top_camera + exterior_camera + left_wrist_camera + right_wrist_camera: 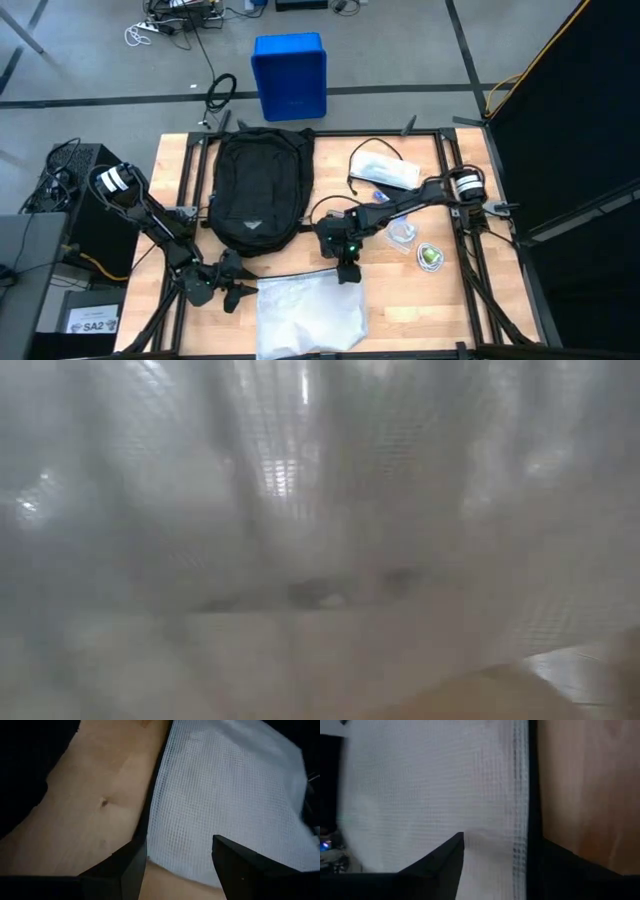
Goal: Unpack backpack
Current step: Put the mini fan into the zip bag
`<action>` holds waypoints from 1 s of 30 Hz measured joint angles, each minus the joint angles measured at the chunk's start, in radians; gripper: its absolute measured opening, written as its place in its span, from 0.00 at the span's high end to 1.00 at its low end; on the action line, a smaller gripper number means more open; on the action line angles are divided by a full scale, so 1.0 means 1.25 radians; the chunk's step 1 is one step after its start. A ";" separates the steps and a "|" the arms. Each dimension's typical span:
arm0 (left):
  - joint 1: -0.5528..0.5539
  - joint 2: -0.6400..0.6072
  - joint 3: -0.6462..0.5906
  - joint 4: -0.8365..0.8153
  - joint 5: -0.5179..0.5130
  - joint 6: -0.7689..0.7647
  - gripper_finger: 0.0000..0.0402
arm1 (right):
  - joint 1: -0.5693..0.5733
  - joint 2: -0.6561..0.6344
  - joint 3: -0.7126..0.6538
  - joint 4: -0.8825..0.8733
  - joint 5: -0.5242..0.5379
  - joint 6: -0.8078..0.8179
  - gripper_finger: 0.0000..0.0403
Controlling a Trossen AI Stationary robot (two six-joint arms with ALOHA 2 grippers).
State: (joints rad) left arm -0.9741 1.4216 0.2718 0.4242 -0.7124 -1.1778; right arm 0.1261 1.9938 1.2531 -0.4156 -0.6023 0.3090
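High view: backpack (258,190) sits lengthwise, up-frame of both tools, left tool (228,282) nearer and released, right tool (347,270) can't tell.

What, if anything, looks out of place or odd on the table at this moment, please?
The white mesh pouch lies at the table's front edge, hanging over it and veiling the low camera, whose view is almost wholly white netting. The left gripper and right gripper sit at its two upper corners. The backpack lies flat; nothing looks spilled.

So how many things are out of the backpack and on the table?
At least 5 I can see: a white mesh bag near the front edge, a white pouch, a clear packet, a small blue item and a green-topped piece. The backpack may hide more.
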 joint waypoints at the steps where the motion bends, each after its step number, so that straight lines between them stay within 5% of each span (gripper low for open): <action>1: 0.000 0.000 0.000 -0.001 0.000 0.000 0.52 | -0.001 0.004 -0.001 -0.003 0.002 -0.007 0.58; 9: 0.000 0.000 0.000 0.000 0.004 0.002 0.52 | -0.007 0.007 0.004 0.015 0.022 -0.057 0.97; 17: 0.000 -0.001 0.000 0.046 0.004 0.069 0.52 | -0.005 -0.006 0.041 -0.046 0.147 -0.078 1.00; 30: -0.005 -0.143 0.000 0.324 -0.069 0.494 0.52 | 0.086 -0.045 0.345 -0.387 0.484 -0.173 1.00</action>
State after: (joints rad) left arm -0.9803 1.2432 0.2718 0.8288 -0.7990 -0.5604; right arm 0.2340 1.9369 1.6843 -0.8994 0.0031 0.0931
